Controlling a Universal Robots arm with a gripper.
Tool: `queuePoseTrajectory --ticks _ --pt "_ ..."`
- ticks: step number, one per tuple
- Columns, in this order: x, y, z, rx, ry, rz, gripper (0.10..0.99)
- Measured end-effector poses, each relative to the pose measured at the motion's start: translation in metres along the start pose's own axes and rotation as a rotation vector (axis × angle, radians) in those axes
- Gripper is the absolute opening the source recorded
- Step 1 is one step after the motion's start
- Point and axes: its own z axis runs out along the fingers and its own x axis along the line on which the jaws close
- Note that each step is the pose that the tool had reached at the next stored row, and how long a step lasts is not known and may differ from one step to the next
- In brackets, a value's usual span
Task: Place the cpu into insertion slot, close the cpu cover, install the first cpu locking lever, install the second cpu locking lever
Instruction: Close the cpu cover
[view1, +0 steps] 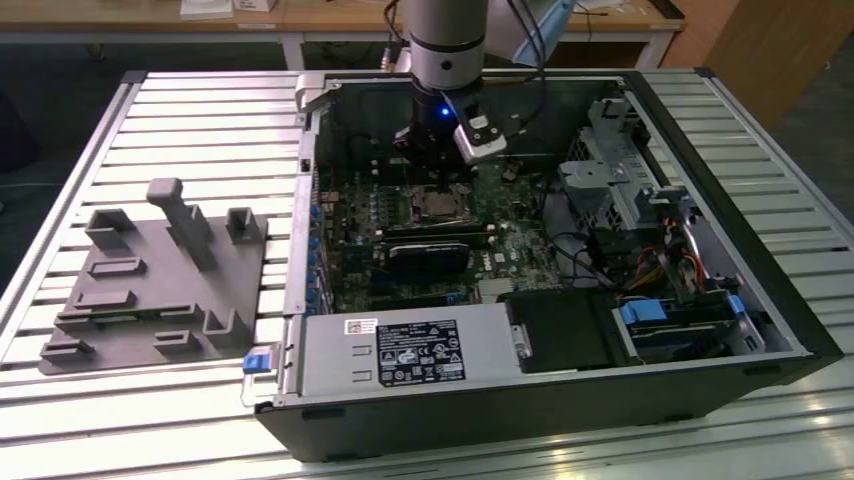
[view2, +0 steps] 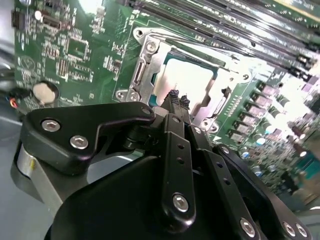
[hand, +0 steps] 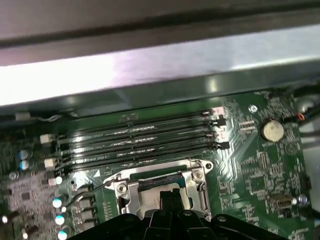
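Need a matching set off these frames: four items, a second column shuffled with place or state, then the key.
Things:
1. cpu
2. cpu cover
3. gripper
4. grey fixture block

Place or state:
A. on the slatted table, at the exterior view's left
B. silvery metal frame with a square window
C. pale square showing through that window
D. tips together, at the cpu's edge in the second wrist view

Pairs: 1-C, 2-B, 3-D, 4-A.
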Motion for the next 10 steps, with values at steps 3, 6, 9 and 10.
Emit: queuePoseTrajectory --ticks 3,6,9,10 --pt "0.0 0.0 0.0001 -0.002 0.0015 -0.054 0.106" --pt "0.0 0.0 0.0003 0.0 0.0028 -0.105 0.106" --pt "0.0 -0.0001 0.0002 0.0 0.0029 -0.11 0.106" --pt "0.0 0.0 0.0003 0.0 0.0028 -0.11 0.106"
